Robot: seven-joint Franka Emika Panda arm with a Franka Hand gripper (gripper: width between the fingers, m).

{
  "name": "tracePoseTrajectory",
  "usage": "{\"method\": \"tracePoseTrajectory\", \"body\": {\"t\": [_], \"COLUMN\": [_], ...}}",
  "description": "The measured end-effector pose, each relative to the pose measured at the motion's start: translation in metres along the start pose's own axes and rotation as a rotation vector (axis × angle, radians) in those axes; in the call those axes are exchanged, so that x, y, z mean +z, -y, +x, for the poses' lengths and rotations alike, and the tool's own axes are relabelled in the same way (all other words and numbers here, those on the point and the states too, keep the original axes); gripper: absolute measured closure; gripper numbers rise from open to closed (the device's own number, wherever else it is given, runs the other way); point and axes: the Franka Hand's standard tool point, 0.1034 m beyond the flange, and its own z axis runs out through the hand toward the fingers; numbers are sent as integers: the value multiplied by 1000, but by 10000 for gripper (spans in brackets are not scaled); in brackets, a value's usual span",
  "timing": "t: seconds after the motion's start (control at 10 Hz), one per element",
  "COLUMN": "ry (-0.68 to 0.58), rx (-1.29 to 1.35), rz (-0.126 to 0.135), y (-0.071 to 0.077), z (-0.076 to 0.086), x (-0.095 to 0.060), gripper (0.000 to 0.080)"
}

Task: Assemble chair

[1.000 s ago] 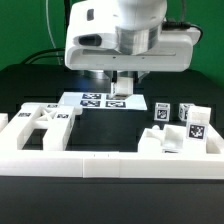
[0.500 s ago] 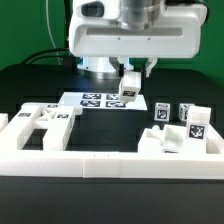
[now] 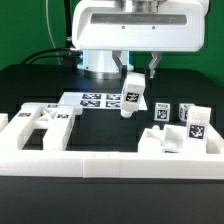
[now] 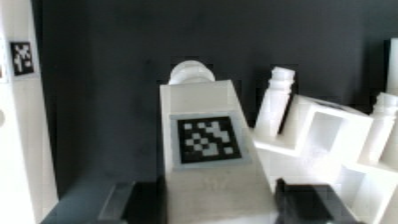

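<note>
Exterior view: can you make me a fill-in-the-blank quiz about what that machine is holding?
The white two-finger gripper is shut on a matte white blocky chair piece bearing a black-and-white square ___.
A white chair part with crossed bars lies on the exterior view's ___ side.
The flat table is coloured ___.
Missing words: tag; left; black.

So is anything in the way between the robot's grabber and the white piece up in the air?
No. The end effector holds the leg pinched between its fingers, so nothing is in the way. Between the leg and the chair parts on the exterior view's right, small tagged white cubes sit on the black table.
</note>
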Motion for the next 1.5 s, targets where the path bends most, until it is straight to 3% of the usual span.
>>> {"method": "tracePoseTrajectory", "body": {"t": [0.1, 0.3, 0.6, 0.8, 0.9, 1.5], "ry": [-57, -210, -265, -280, -310, -304], "rx": [40, -80, -51, 7, 6, 18], "rz": [33, -36, -24, 15, 14, 11], "y": [5, 25, 23, 26, 26, 23], "z": [11, 30, 29, 41, 48, 47], "x": [-8, -19, -13, -13, -11, -2], "gripper": [515, 515, 515, 515, 515, 515]}}
